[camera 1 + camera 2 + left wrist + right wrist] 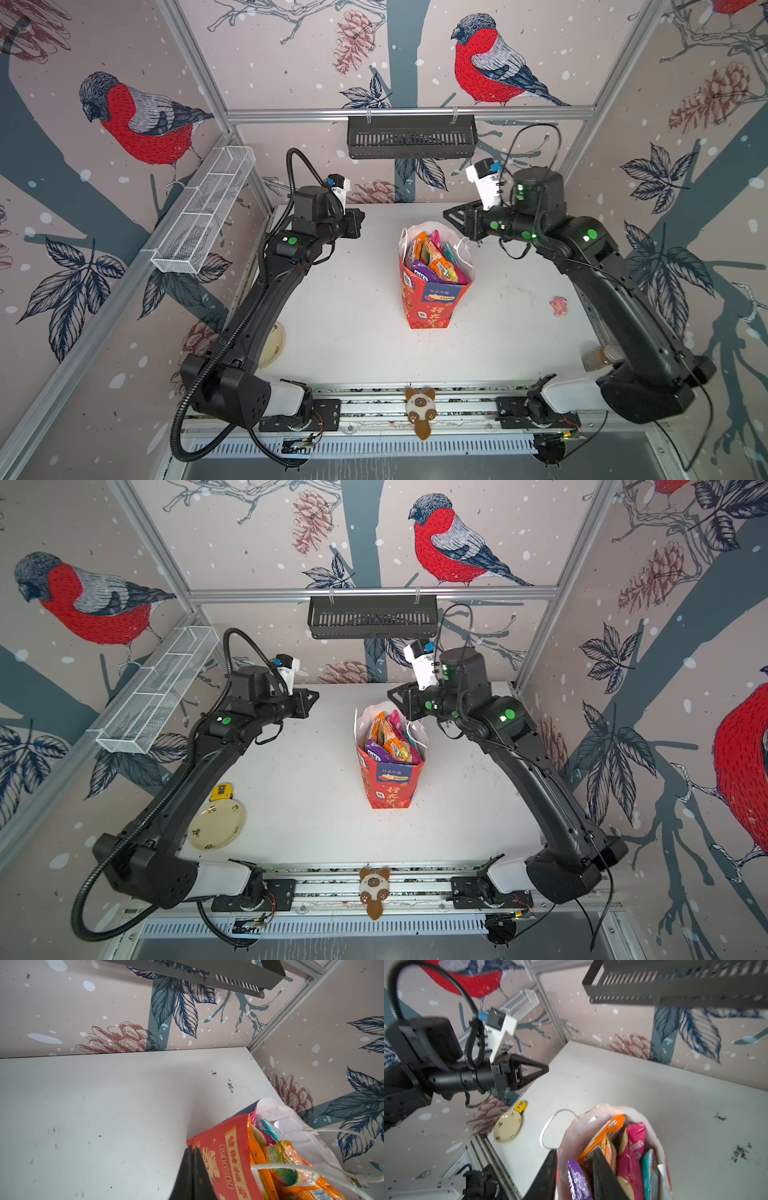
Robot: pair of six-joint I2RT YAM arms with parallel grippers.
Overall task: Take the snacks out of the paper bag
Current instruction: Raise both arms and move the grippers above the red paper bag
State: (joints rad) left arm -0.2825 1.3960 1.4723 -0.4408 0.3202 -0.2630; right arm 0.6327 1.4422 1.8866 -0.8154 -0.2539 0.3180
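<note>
White table (353, 311); paper bag (428, 307) of snacks (436, 262) — left jaws pressed together near it; right jaws spread at its rim.

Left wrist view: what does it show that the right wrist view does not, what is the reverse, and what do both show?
Only the left wrist view: the gold characters on the red side of the bag.

Only the right wrist view: the plate, a yellow tape measure, a purple packet and the open right gripper at the bag's mouth.

Both: the bag, its orange packets, a teal packet, the shut left gripper, the black shelf and the table.
</note>
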